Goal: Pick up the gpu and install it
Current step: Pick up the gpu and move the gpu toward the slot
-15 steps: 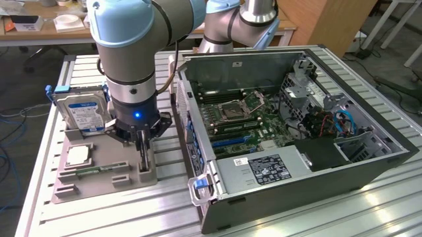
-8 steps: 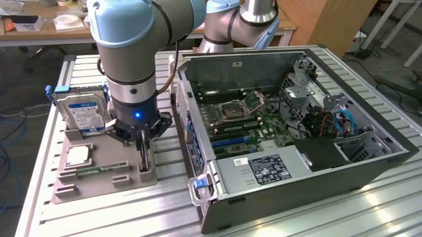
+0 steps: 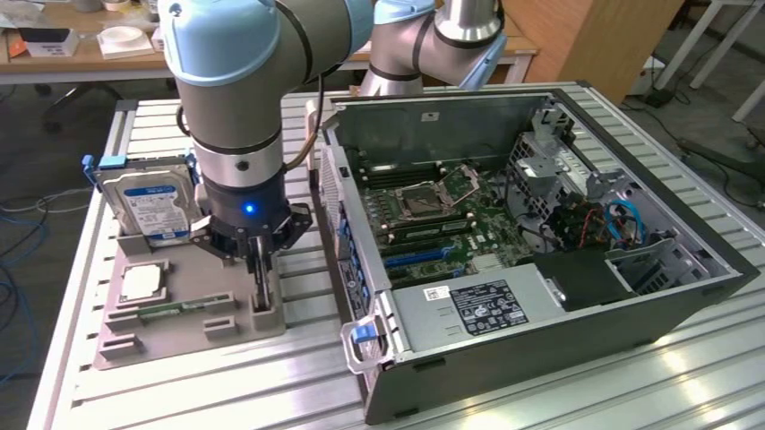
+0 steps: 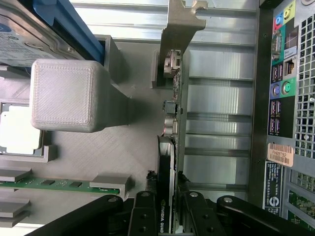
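Now jaws clamp gpu [image 4: 169, 164] upright in grey holder [image 4: 130, 150].

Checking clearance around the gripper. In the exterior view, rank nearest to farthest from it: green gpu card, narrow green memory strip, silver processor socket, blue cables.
1. Green gpu card with black cooler, clamped in the gripper.
2. Narrow green memory strip, on the grey tray, exterior view's left.
3. Silver processor socket, inside the open case.
4. Blue cables, case's exterior-view right end.
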Tool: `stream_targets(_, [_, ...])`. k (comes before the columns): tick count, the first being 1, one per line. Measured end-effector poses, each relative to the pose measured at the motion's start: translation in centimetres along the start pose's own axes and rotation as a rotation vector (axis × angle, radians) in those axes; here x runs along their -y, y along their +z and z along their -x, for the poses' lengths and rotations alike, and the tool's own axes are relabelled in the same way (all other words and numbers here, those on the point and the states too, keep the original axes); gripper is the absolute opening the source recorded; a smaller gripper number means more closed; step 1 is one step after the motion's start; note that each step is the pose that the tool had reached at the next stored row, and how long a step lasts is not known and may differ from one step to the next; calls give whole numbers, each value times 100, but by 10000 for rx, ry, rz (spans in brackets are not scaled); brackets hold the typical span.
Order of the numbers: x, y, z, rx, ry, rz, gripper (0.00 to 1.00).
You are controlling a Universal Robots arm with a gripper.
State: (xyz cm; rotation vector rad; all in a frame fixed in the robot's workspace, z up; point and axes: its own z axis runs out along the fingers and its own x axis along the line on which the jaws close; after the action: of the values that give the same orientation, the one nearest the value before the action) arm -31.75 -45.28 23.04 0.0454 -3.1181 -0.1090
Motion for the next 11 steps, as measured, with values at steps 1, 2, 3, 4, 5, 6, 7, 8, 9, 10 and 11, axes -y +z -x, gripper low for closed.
stream_targets(1, [0,0,0,0,0,0,26])
stream_targets(2, [0,0,0,1,0,1,26])
stream_targets(3, [0,0,0,0,0,0,26])
stream_targets(4, [0,0,0,0,0,0,26])
stream_targets(5, [0,0,0,1,0,0,26])
stream_targets(6, [0,0,0,1,0,0,26])
stream_targets(7, [0,0,0,0,0,0,26])
stream_targets(8, [0,0,0,0,0,0,26])
stream_targets(9, [0,0,0,0,0,0,26])
stream_targets(10, [0,-1,0,1,0,1,26])
stream_targets(11, [-1,-4,1,5,0,3,26])
